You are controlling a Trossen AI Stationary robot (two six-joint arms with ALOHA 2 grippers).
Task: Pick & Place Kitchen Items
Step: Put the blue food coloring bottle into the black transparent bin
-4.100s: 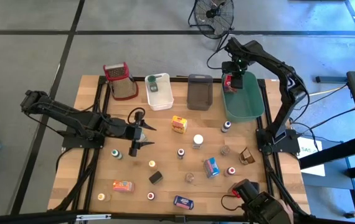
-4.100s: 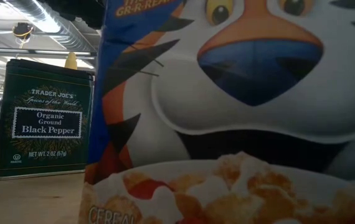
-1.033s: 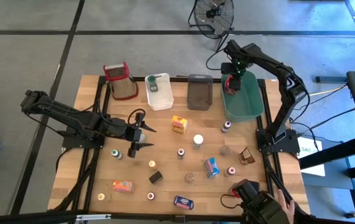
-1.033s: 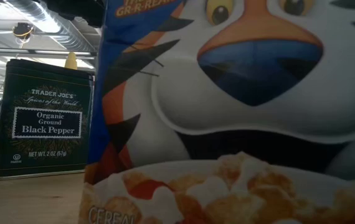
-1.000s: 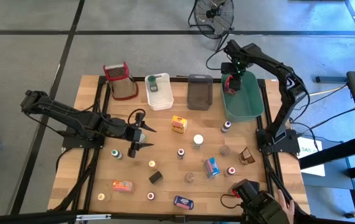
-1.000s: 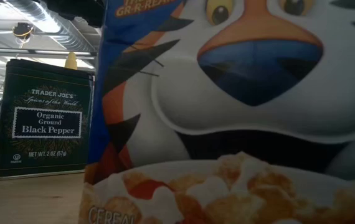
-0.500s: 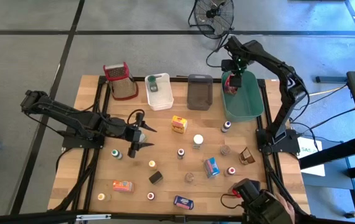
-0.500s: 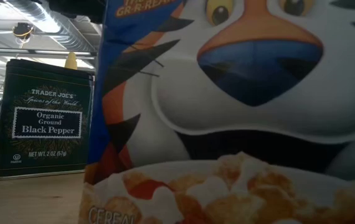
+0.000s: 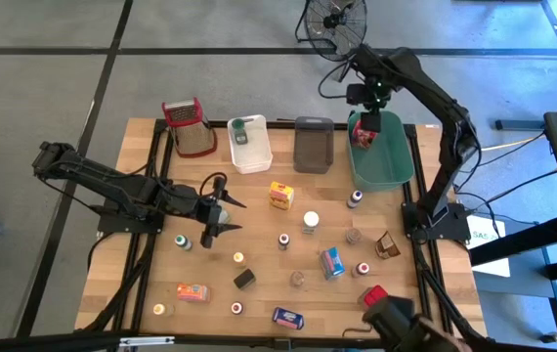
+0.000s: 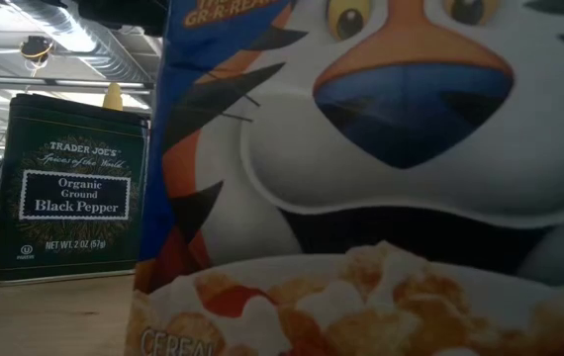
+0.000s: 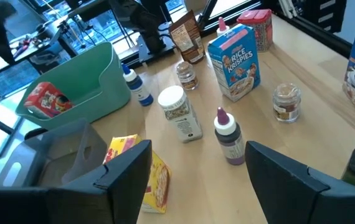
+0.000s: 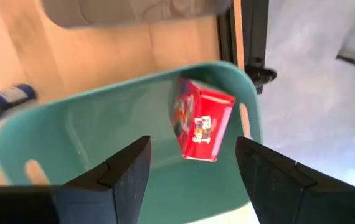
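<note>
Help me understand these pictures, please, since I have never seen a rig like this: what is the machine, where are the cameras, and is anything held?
Two dark robot arms work at a wooden table. One camera looks straight down; one sits at table height, blocked by a cereal box beside a pepper tin; one rides on each wrist. Small bottles and boxes are scattered about. The right gripper hangs open above the green tub, where a red box lies. The left gripper is open over the table, holding nothing.
</note>
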